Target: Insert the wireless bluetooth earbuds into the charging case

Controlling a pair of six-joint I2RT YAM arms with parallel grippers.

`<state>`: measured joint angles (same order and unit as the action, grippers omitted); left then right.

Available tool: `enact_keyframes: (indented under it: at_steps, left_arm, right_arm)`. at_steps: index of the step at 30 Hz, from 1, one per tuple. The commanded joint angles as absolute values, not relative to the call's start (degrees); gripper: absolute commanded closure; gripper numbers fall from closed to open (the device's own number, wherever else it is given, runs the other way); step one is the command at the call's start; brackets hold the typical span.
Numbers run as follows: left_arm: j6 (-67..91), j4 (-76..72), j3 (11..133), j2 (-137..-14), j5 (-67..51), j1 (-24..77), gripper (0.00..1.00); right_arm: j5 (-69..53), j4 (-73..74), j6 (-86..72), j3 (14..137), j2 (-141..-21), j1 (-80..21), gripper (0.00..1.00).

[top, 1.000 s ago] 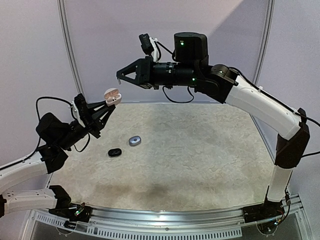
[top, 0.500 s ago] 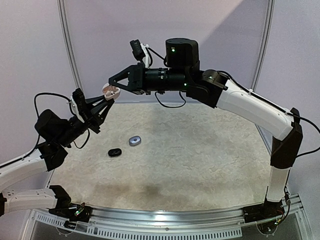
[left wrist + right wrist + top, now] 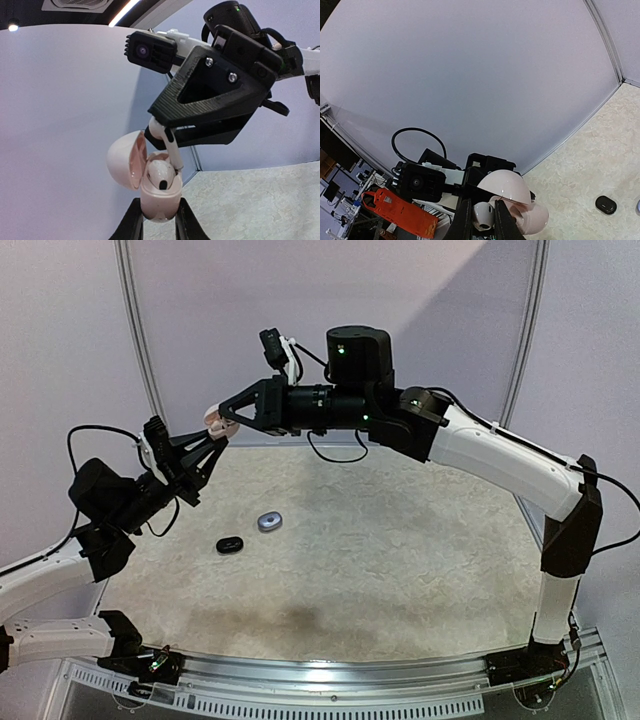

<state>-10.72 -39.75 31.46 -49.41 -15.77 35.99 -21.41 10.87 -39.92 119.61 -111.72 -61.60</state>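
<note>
My left gripper is shut on the base of an open pink charging case and holds it high above the table's left side. In the left wrist view the case has its lid swung left, and one pale earbud sits in a well. My right gripper is shut on a second pale earbud, right above the case. This earbud's stem reaches down into the case's opening beside the seated one.
A small black pebble-like case and a grey one lie closed on the speckled tabletop, left of centre. The black one also shows in the right wrist view. A pale wall stands close behind the grippers.
My right gripper has moved left and down with the earbud until it meets the open case. My left gripper has raised the case slightly and holds it still.
</note>
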Motion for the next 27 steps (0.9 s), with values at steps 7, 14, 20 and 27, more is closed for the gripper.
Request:
enact_keyframes:
  at_steps: [7,14,20,27]
  left_arm:
    - [-10.7,-41.8,32.4,-48.5,-16.6,36.4,1.0]
    - [-10.6,-41.2,32.1,-48.4,-17.4,36.5,1.0]
    - [-10.7,-41.2,32.3,-48.4,-17.3,36.5,1.0]
    - [-10.3,-41.7,32.4,-48.3,-17.0,36.5,1.0]
  right_arm:
    - [-18.8,11.2,-38.0,117.6,-109.9,-62.0,1.0]
    - [-18.5,10.4,-38.1,118.3,-109.5,-61.8,1.0]
    - [-18.1,11.6,-37.7,117.9,-109.3,-61.7,1.0]
    - [-16.5,13.2,-36.4,116.0,-108.5,-61.7,1.0]
